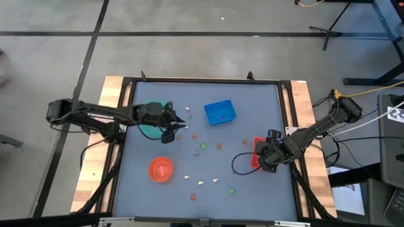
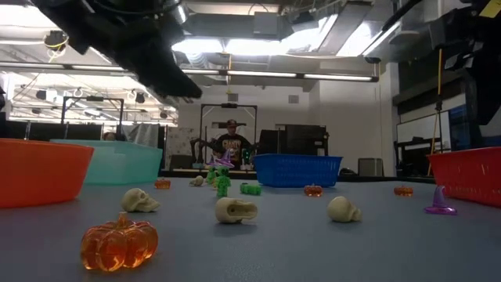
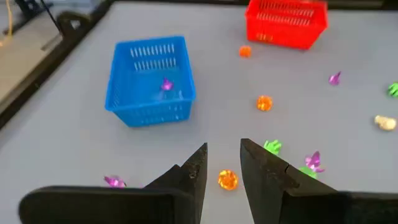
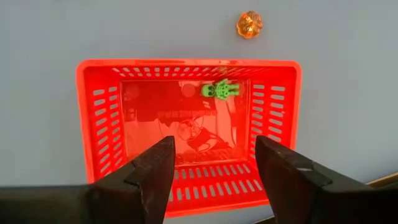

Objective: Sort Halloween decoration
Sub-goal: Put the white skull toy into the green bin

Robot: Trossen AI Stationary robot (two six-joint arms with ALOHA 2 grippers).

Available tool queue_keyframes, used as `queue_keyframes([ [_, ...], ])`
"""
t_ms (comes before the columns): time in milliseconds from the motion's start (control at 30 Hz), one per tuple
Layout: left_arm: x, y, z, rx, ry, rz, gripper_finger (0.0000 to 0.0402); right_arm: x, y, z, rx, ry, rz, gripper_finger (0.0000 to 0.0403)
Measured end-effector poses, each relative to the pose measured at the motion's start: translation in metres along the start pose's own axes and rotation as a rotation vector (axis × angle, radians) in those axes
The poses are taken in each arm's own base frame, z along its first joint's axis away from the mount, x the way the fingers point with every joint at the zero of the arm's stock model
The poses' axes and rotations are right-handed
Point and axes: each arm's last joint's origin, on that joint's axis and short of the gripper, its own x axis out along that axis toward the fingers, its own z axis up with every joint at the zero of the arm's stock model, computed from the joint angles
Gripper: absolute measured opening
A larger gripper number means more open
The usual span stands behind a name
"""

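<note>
Across the grey table you find trinkets scattered, the left gripper, jaws slightly apart and empty, poised nearest an orange pumpkin directly beneath, while the right gripper hangs spread over the red tray holding a green figure.

High view straight down over the grey-blue table, low view level at tabletop facing the room, right wrist view close above the red slotted plastic tray, also far in left wrist view.
</note>
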Motion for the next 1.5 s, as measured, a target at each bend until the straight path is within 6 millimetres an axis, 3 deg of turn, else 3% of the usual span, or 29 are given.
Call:
queue_keyframes([
  [400, 0.032, 0.002, -0.024, -0.040, 0.164, 0.051, 0.0140, 0.000, 0.000, 0.000, 0.000, -0.001, 0.002, 0.0221],
  [800, 0.057, 0.005, -0.051, -0.028, 0.298, 0.132, 0.0144, 0.000, 0.000, 0.000, 0.001, -0.002, 0.002, 0.0221],
  [1000, 0.069, 0.005, -0.057, -0.028, 0.285, 0.135, 0.0144, 0.000, 0.000, 0.000, 0.001, -0.003, 0.002, 0.0221],
  [1500, 0.071, 0.007, -0.058, -0.023, 0.272, 0.187, 0.0144, 0.000, 0.000, 0.000, 0.001, -0.005, 0.000, 0.0221],
])
